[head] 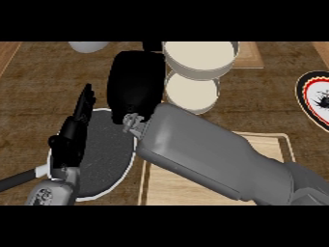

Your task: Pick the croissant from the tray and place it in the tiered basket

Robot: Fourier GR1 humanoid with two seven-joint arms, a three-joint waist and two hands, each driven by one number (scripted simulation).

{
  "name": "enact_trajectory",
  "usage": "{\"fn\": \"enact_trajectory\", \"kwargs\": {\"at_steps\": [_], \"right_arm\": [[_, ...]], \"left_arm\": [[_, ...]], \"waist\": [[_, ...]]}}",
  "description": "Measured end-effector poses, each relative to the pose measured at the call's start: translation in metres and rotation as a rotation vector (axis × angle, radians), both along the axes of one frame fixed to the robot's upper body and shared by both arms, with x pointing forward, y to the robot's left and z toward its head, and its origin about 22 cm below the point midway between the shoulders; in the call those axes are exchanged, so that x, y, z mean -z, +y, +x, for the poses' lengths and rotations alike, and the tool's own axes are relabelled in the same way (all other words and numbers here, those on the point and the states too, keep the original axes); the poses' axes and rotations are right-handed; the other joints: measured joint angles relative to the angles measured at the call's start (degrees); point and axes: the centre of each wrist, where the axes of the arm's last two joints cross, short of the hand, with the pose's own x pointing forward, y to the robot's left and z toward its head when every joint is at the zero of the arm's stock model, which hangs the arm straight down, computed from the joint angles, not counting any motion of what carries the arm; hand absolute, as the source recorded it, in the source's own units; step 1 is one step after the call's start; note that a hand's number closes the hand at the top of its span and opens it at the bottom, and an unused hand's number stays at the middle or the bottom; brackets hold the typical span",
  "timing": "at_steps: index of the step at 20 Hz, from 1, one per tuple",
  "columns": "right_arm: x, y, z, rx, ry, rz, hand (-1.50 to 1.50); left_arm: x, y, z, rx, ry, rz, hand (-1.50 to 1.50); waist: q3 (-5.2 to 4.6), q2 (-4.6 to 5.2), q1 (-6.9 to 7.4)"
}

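At the left of the frame our left hand (78, 126) stands edge-on over a dark, white-rimmed frying pan, its fingers (87, 100) straight and relaxed, holding nothing; it looks to be resting there.

Moving to the middle, our right hand (134, 82) shows as a black mass in the upper centre, seen from the back, with its grey forearm running down to the lower right. Whether its fingers are curled round anything we cannot tell, since the back of the hand hides them. Just right of it sit the two pale round tiers of the tiered basket (199, 60), one above the other, the upper one larger.

Below, a light wooden tray (270, 142) lies on the brown surface (24, 96), mostly covered by the forearm. We see no croissant anywhere: not on the bare part of the tray, nor in either tier. It may be under the hand or the arm, but we cannot say.

At the far right edge a patterned plate (323, 103) carries a small dark and red thing.

As for handling, we judge a croissant to be light, soft and flaky, easily crushed and likely to shed crumbs. We would take it across the thick middle, fingers on one long side and thumb on the other, rather than by a tapered tip that could tear off.
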Motion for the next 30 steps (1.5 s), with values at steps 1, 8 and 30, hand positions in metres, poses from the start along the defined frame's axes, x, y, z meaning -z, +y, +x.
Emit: {"fn": "enact_trajectory", "kwargs": {"at_steps": [1,8,30], "right_arm": [[-0.011,-0.001,0.002,0.005,-0.017,0.016,1.50],[-0.079,-0.006,0.010,0.035,-0.092,0.137,1.50],[-0.095,-0.070,0.093,0.276,-0.124,0.109,1.50]], "left_arm": [[0.000,0.001,-0.001,-0.004,-0.001,0.000,0.00],[-0.003,0.004,0.000,-0.007,-0.010,0.003,0.00],[-0.001,-0.006,-0.001,0.012,-0.026,-0.004,0.00]], "waist": [[0.01,-0.05,-0.09],[0.02,0.26,-0.06],[0.05,1.30,1.34]]}}
